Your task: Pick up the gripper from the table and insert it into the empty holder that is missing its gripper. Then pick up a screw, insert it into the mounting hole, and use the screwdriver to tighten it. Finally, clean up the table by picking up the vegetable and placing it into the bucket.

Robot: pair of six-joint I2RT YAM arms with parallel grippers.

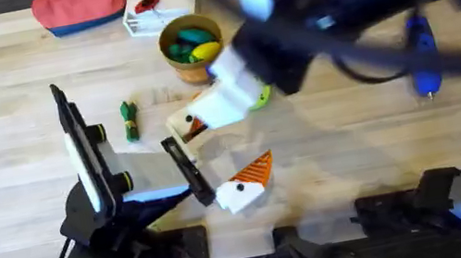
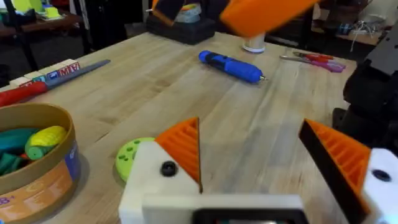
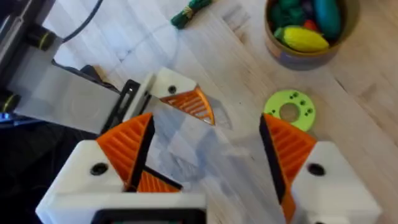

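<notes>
Right pincer [image 3: 205,162]: jaws spread wide, nothing held, hung over mid-surface above the left pincer [image 1: 244,183]. Left pincer: jaws also wide apart, nothing gripped, orange pads seen on both white blocks, set low near the front edge of the surface [image 1: 21,164]. Vegetable [image 1: 129,120] laid on the surface left of centre, well apart from both pincers. Bucket [image 1: 190,46] stood near the back edge, toy produce inside. Lime disc [image 3: 290,110] just beside the bucket. Screwdriver [image 1: 423,55] lying toward the right edge.
</notes>
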